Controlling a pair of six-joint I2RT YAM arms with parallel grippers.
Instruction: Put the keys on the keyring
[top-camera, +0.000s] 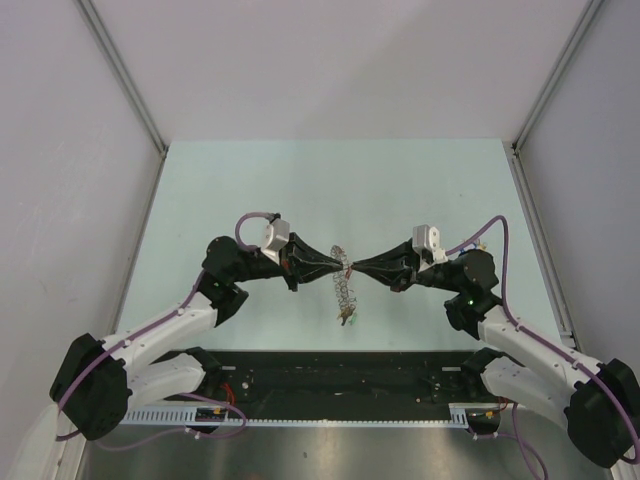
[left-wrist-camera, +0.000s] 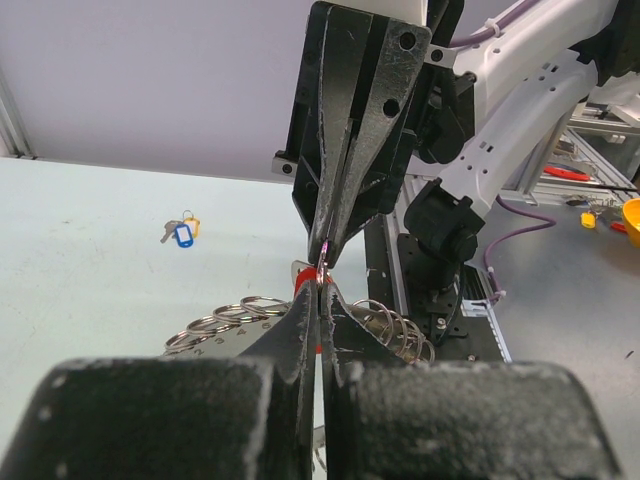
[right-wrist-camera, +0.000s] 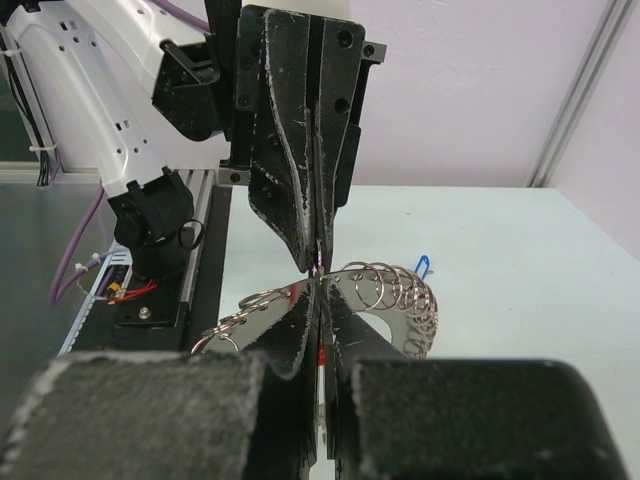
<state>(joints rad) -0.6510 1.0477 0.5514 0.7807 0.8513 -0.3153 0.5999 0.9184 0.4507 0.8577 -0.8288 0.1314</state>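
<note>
My two grippers meet tip to tip above the middle of the table, both shut on the top of the keyring, a shiny metal band carrying several small split rings. The left gripper comes in from the left and the right gripper from the right. In the left wrist view my fingertips pinch the band just under the right gripper's tips. A red key head shows right behind them. Small keys sit at the ring's lower end. Blue and yellow keys lie loose on the table.
A blue key lies on the table beyond the ring's coils. White walls with metal posts close in the pale green table on three sides. The black arm-base rail runs along the near edge.
</note>
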